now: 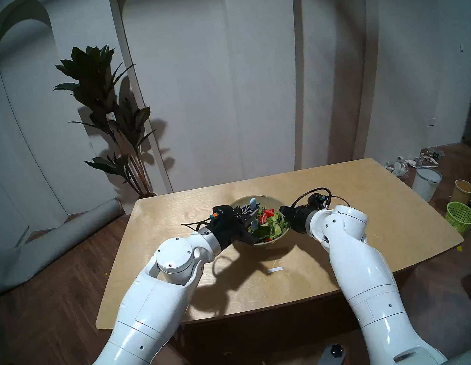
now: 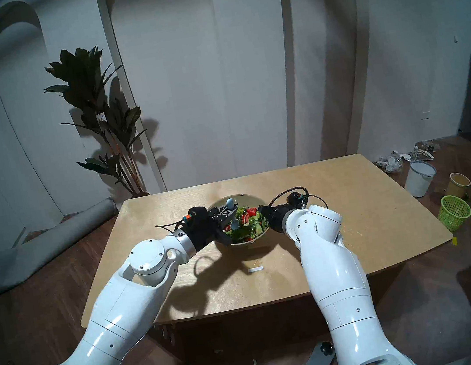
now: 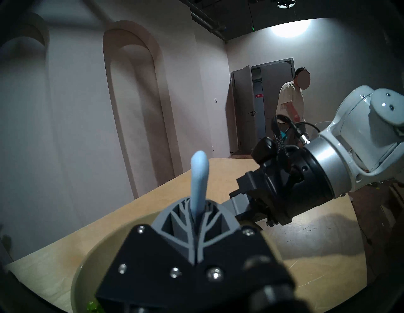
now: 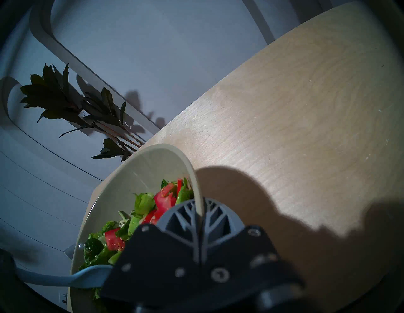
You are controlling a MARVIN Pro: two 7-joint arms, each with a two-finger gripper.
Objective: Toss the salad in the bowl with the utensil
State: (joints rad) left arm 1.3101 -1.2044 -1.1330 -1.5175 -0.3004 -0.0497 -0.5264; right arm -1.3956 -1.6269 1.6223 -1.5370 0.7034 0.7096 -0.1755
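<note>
Tossing is under way, as I judge it: the left gripper (image 3: 197, 220) has its grey ribbed fingers (image 3: 175, 227) pressed on the slim pale blue plastic utensil (image 3: 198, 174), whose rounded handle end stands up above them, while the working end goes down into the salad of chopped green leaves, cucumber slices and red pieces (image 1: 268, 223). In the right wrist view this lower end lies at the near edge of the salad, partly hidden by the gripper body.

The right gripper (image 4: 200, 215) has its fingers (image 4: 181, 218) closed on the rim of the wide round beige-olive ceramic bowl (image 4: 140, 174), one inside and one outside the wall, so it holds the bowl steady on the pale wooden counter (image 1: 357, 219). The bowl stands near the middle of the counter, between the two arms.

What looks done: the utensil is picked up, the bowl is secured, and the utensil is in the food. The red pieces and the greens lie mixed in one heap toward the near side of the bowl, with the far inner wall bare; this suggests some turning is made, but I cannot tell how much. No salad is seen outside the bowl. What is left, in my judgement, is more lifting and turning of the heap, then taking the utensil out.
</note>
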